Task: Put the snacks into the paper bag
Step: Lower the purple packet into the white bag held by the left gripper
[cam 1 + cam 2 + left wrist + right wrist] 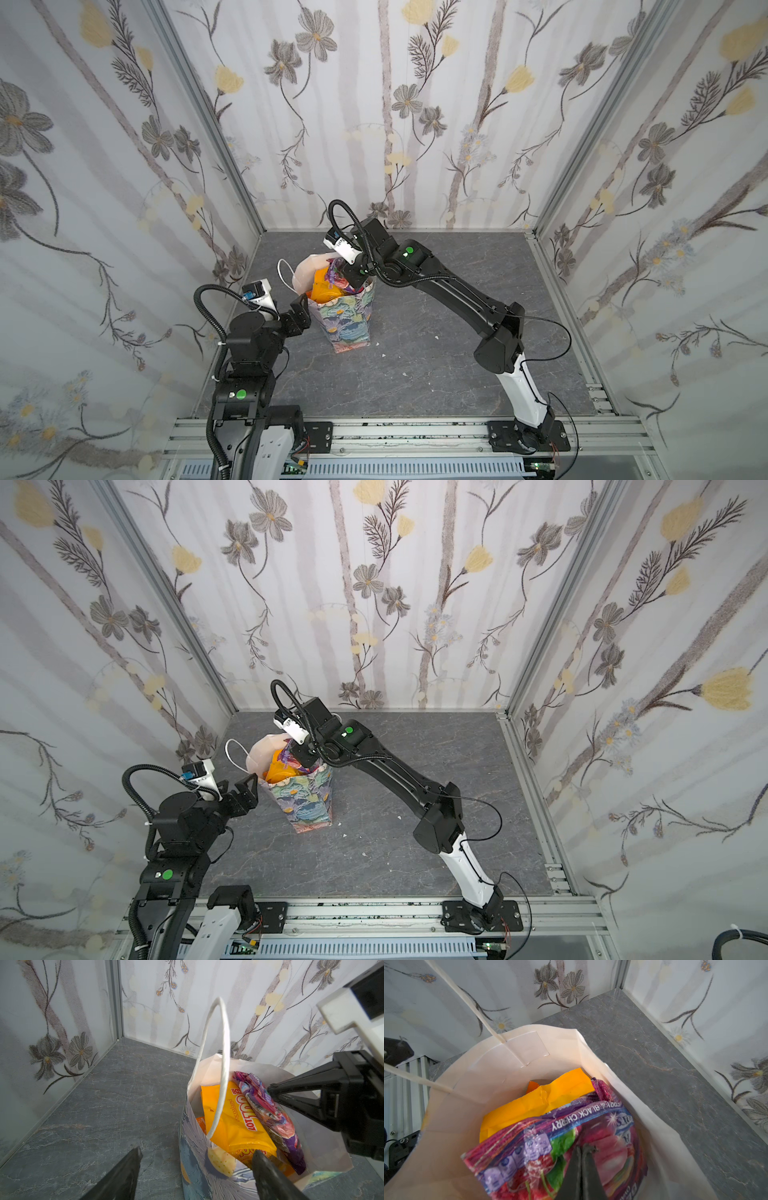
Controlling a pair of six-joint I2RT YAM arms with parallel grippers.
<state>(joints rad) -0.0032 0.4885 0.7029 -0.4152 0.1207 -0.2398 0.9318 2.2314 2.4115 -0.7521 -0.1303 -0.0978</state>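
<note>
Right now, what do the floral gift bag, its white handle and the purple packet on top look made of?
Floral-print tall gift bag: paper, matte, with sharp creases and a plain white inside.
White loop handle: looks like twisted paper cord, matte; could be fabric.
Purple cherry-print snack packet: thin plastic film, glossy, crinkled, with bright glints.

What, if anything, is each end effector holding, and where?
Left end effector: open, empty. Right end effector: shut against purple packet's face in paper bag; pinch cannot be told.
</note>
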